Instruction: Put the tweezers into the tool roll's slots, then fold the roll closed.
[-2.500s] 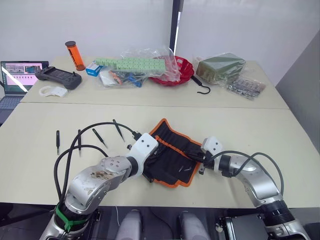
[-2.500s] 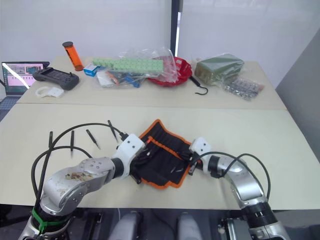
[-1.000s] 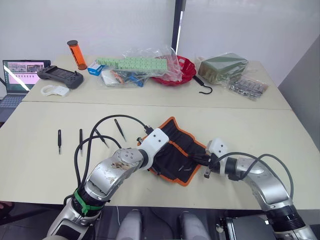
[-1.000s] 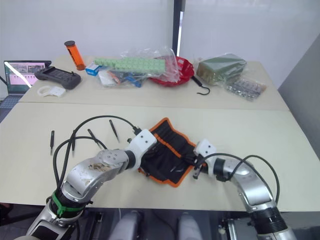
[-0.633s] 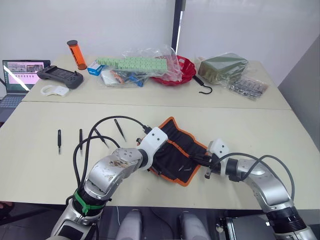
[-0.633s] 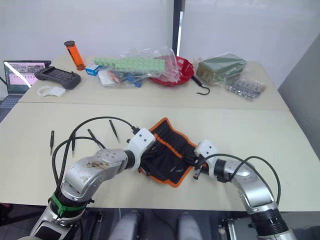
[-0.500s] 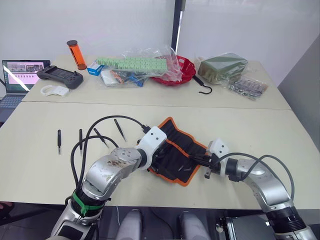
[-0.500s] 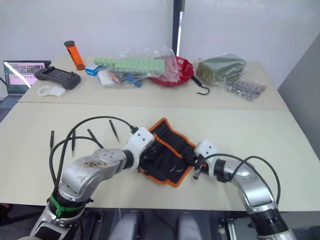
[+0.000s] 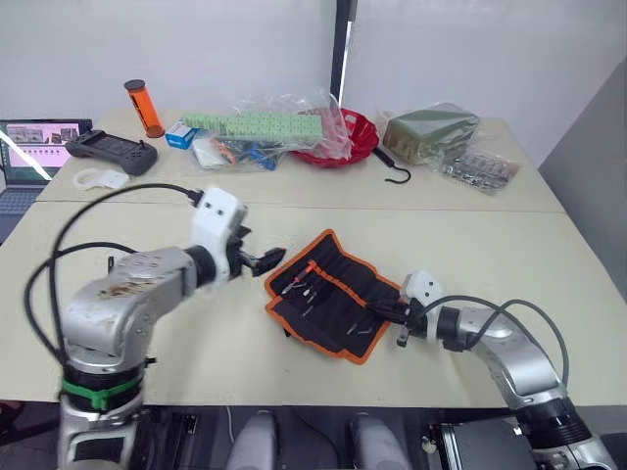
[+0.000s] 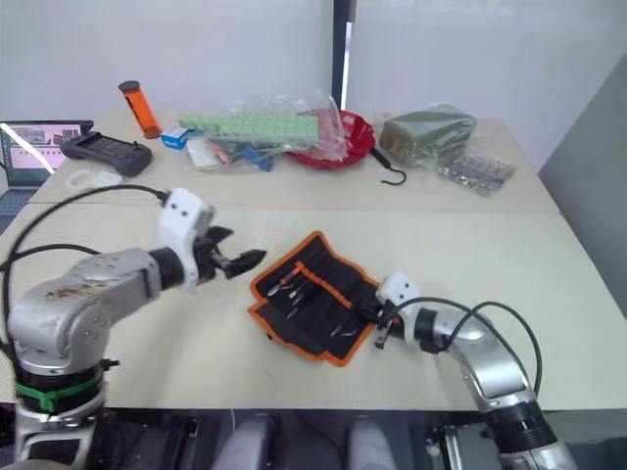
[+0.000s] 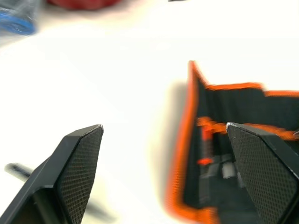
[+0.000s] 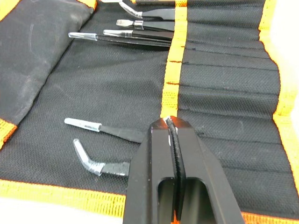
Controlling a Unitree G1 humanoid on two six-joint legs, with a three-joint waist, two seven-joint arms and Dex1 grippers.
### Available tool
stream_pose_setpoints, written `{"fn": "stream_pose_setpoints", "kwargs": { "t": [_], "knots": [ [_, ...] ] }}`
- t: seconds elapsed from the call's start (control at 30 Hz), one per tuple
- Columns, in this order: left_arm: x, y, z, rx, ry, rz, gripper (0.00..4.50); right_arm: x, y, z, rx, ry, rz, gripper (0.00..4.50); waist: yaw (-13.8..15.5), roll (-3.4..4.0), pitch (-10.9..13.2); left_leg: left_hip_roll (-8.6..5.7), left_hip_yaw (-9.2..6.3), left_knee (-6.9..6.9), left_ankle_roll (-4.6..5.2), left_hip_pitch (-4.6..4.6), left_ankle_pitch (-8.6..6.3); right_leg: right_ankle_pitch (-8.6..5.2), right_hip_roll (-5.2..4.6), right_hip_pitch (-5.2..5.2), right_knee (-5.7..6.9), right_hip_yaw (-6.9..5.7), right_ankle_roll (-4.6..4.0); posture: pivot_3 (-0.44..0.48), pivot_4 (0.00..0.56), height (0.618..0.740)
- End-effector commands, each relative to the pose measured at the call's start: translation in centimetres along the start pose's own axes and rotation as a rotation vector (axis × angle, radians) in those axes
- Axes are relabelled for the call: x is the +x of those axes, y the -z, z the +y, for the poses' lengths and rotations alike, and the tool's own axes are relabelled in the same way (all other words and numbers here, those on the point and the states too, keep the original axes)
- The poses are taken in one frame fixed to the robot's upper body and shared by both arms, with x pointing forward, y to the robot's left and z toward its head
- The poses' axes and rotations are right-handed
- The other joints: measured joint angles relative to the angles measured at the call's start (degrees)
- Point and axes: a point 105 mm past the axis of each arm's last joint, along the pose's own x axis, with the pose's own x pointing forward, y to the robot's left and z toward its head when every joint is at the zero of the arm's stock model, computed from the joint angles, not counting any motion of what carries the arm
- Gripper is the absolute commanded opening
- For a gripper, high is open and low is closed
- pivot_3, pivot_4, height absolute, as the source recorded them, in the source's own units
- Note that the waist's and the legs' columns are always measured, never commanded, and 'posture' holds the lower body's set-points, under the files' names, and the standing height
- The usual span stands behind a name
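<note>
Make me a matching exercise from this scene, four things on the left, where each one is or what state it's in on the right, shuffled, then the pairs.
Things:
1. tool roll
2. left gripper
3. right gripper
4. black hook

States or places:
A. jaws shut, over the roll's inner face
B. jaws open, raised beside the roll's edge
C. on the far table, by the red bowl
D. lying unfolded on the near table

Pairs: 1-D, 2-B, 3-A, 4-C
</note>
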Motion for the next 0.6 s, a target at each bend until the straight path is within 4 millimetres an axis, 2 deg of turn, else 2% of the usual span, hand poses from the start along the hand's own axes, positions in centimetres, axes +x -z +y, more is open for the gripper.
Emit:
{"fn": "stream_pose_setpoints", "kwargs": {
  "t": [0.03, 0.1, 0.23, 0.4, 0.43, 0.5, 0.6],
  "knots": [
    [-2.0, -0.7, 1.9, 0.112, -0.083, -0.134, 4.49, -0.2, 1.5, -0.1, 0.041, 0.0, 0.046, 0.0, 0.0, 0.0, 0.0, 0.0, 0.01, -0.03, 0.0, -0.01, 0.0, 0.01, -0.01, -0.01, -0.06, 0.0, -0.01, 0.0, 0.15, 0.74],
    [-3.2, 0.2, 2.2, 0.13, -0.06, -0.143, 4.49, -0.2, 1.3, -0.3, 0.037, -0.002, 0.035, 0.0, 0.2, -0.01, 0.0, 0.01, 0.02, -0.03, -0.01, -0.04, -0.01, 0.02, -0.02, -0.01, -0.07, 0.0, -0.04, 0.0, 0.15, 0.74],
    [-6.3, 2.1, 3.5, 0.021, -0.041, -0.153, 4.49, 0.0, 1.0, -0.7, 0.032, 0.002, 0.009, 0.0, 0.2, -0.01, 0.0, 0.06, 0.04, -0.04, -0.01, -0.02, -0.01, 0.03, -0.01, -0.04, -0.06, 0.0, -0.09, 0.0, 0.15, 0.74],
    [-9.7, 5.0, 5.6, 0.001, -0.184, -0.142, 4.49, 0.2, 0.9, -0.9, 0.022, -0.005, -0.014, 0.0, 0.3, -0.01, 0.0, 0.09, 0.07, -0.04, -0.01, -0.01, -0.01, 0.01, -0.03, -0.04, -0.1, 0.01, -0.1, 0.0, 0.15, 0.74],
    [-10.6, 5.7, 6.3, -0.015, -0.243, -0.148, 4.49, 0.2, 0.8, -1.0, 0.018, -0.002, -0.023, 0.0, 0.3, -0.01, 0.0, 0.09, 0.07, -0.03, -0.01, -0.02, -0.01, 0.01, -0.02, -0.05, -0.1, 0.01, -0.11, 0.0, 0.15, 0.74],
    [-13.0, 8.7, 7.4, -0.056, -0.376, -0.124, 4.49, 0.1, 0.3, -1.1, 0.009, 0.007, -0.053, 0.0, 0.4, -0.01, 0.0, 0.1, 0.09, -0.04, -0.01, -0.02, -0.01, 0.02, -0.03, -0.05, -0.13, 0.02, -0.12, 0.0, 0.15, 0.74],
    [-15.8, 11.8, 7.1, -0.099, -0.478, -0.086, 4.49, -0.1, -0.5, -1.4, -0.005, 0.013, -0.089, 0.0, 0.2, -0.01, 0.0, 0.27, 0.26, -0.17, -0.03, -0.02, -0.02, 0.04, -0.01, -0.08, -0.39, 0.04, -0.22, 0.0, 0.15, 0.74]
  ]
}}
